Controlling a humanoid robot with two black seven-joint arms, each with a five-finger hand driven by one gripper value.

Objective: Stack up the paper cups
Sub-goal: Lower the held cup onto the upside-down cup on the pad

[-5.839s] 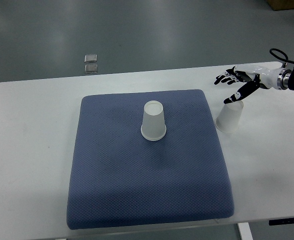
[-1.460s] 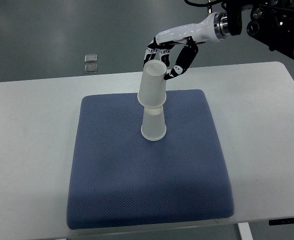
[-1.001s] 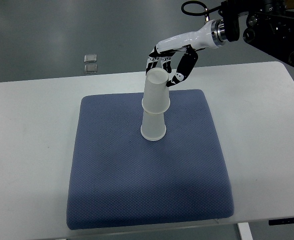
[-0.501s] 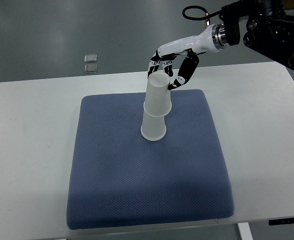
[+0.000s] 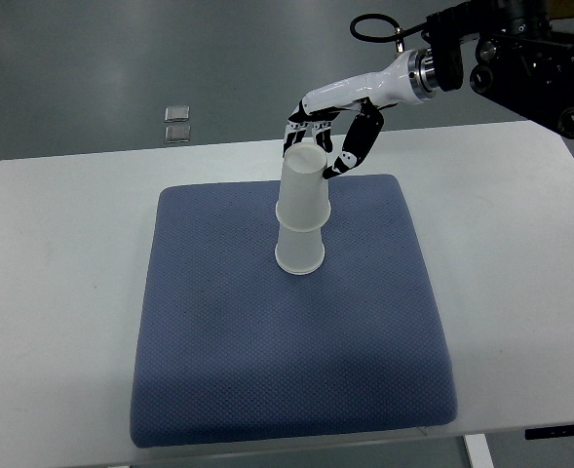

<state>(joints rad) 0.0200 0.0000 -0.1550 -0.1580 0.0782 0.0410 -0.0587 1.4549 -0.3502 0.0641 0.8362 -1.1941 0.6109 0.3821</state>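
1. A white desk (image 5: 62, 292) is seen spanning nearly the full width of the view, its far corners rounded.
2. A blue textured mat (image 5: 296, 370) is laid flat on the desk, roughly centred, with bare white desk left on both sides.
3. Two inverted white paper cups (image 5: 300, 210), one held over the other, are seen at the far half of the mat.
4. Beyond the far edge, grey floor (image 5: 121, 49) is visible, with two small metal plates (image 5: 177, 123) set in it at far left.

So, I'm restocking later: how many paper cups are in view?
2. The lower cup stands upside down on the blue mat; the upper cup is held over it by the right robot hand.
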